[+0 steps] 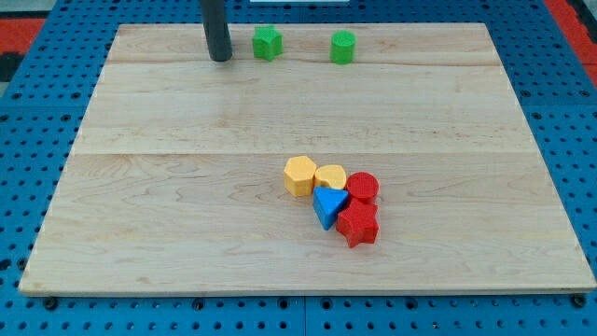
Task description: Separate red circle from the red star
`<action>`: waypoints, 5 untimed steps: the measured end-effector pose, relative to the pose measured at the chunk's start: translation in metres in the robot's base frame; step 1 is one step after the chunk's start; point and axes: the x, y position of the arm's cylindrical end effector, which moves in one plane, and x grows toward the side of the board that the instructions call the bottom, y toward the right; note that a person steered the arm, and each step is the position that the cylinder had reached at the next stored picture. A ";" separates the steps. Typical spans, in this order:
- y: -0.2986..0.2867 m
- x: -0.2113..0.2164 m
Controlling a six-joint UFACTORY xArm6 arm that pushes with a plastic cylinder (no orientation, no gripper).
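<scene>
The red circle (363,187) sits right of the board's middle, touching the red star (358,225) just below it. Both belong to a tight cluster with a blue triangle (327,205) and two yellow blocks (300,175) (330,177). My tip (220,58) stands near the view's top left of centre, far from the cluster and just left of a green star-like block (267,42).
A second green block (343,47), roughly round, lies at the view's top, right of the first. The wooden board (187,205) rests on a blue pegboard surface (28,168) that surrounds it.
</scene>
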 end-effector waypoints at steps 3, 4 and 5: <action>0.038 -0.005; 0.045 -0.020; 0.074 -0.034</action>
